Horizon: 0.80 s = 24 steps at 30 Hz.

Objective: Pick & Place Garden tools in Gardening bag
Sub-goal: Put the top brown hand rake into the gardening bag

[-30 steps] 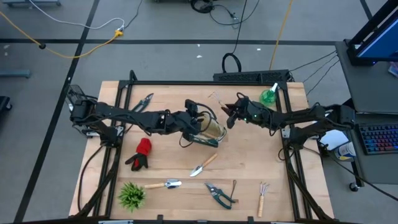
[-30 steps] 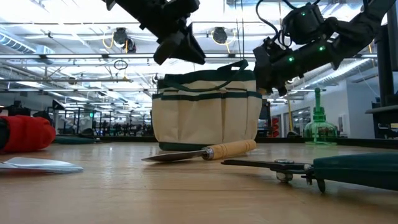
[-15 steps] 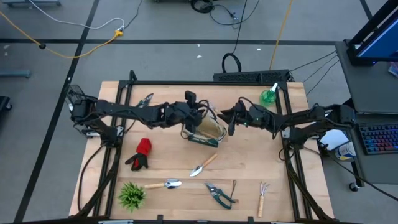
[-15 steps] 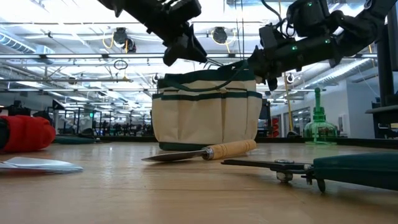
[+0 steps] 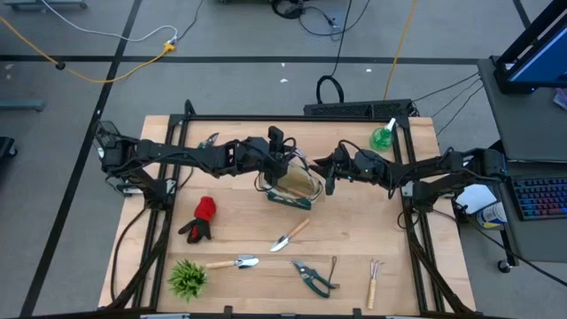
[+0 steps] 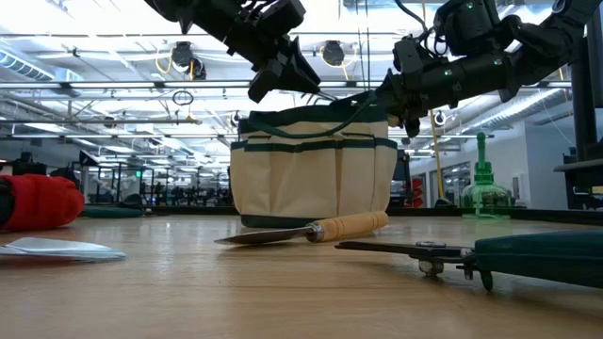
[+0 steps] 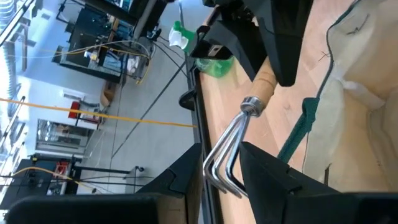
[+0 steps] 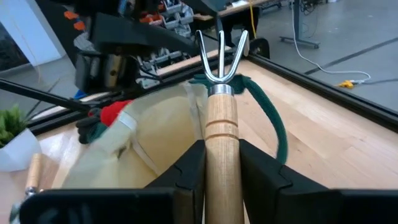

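Nearby, trowel (image 5: 290, 236), pruners (image 5: 311, 276), glove (image 5: 200, 219) surround the bag (image 5: 296, 185).

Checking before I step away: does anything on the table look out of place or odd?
Nothing spilled or damaged. One oddity: the fork, clamped in the right gripper, lies roughly level above the gardening bag, tines reaching the left gripper, not pointing down inside.
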Each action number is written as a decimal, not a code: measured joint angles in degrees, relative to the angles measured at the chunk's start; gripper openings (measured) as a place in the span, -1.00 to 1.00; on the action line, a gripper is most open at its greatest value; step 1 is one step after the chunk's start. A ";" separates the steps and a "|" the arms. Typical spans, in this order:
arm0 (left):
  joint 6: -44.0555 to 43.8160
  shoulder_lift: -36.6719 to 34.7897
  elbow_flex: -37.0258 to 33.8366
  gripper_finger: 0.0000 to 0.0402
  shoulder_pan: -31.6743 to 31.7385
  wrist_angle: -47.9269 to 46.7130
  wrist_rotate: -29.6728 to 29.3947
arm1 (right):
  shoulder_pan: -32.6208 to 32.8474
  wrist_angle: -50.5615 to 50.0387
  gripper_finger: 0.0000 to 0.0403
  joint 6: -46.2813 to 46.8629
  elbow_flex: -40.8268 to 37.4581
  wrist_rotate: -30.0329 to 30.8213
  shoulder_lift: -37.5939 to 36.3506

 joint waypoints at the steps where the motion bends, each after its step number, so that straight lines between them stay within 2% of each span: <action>1: 0.30 0.00 0.00 -0.44 0.00 0.01 0.03 | 0.02 0.41 -0.66 -0.02 0.02 -0.04 0.00; 8: 1.77 0.02 0.00 -0.44 -0.65 0.08 -1.23 | 0.04 0.55 -0.64 1.91 0.06 0.05 0.00; 14: 8.09 1.93 0.00 -0.44 -3.37 0.94 -11.31 | 0.02 1.13 -0.66 2.98 0.06 0.27 0.00; 24: 14.28 6.79 0.00 -0.44 -4.69 6.84 -21.07 | -0.05 1.48 -0.66 3.07 0.06 1.34 0.01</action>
